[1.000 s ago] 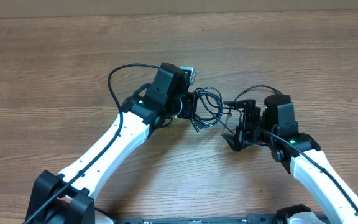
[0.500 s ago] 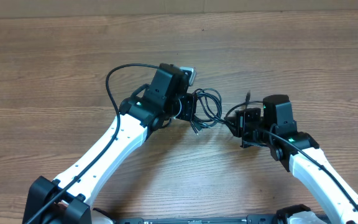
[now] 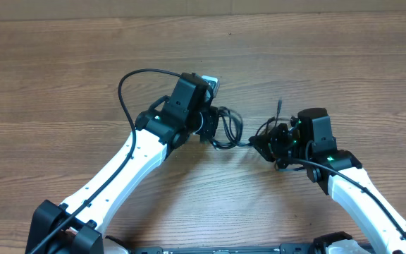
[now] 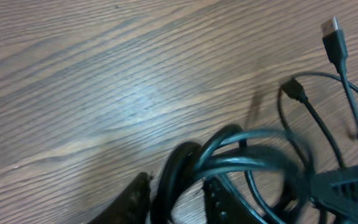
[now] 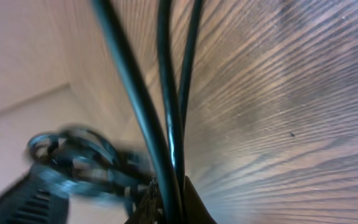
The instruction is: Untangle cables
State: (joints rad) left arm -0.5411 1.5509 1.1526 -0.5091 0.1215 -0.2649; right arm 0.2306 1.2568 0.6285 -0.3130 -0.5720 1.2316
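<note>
**Cable bunch strung between both grippers**
The cables point(image 3: 225, 132) hang bunched above the table point(image 3: 83, 70), their long axis running side to side. At the bunch's left end, the left gripper point(image 4: 176, 200) has its jaws slightly apart around loops; whether it pinches them cannot be told. At its right end, the right gripper point(image 3: 265, 143) is clamped on three strands.

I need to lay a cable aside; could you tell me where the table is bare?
Bare: the far table strip beyond the cables, and left of the left arm. Crowded: the middle, where they join left end effector and right end effector.
</note>
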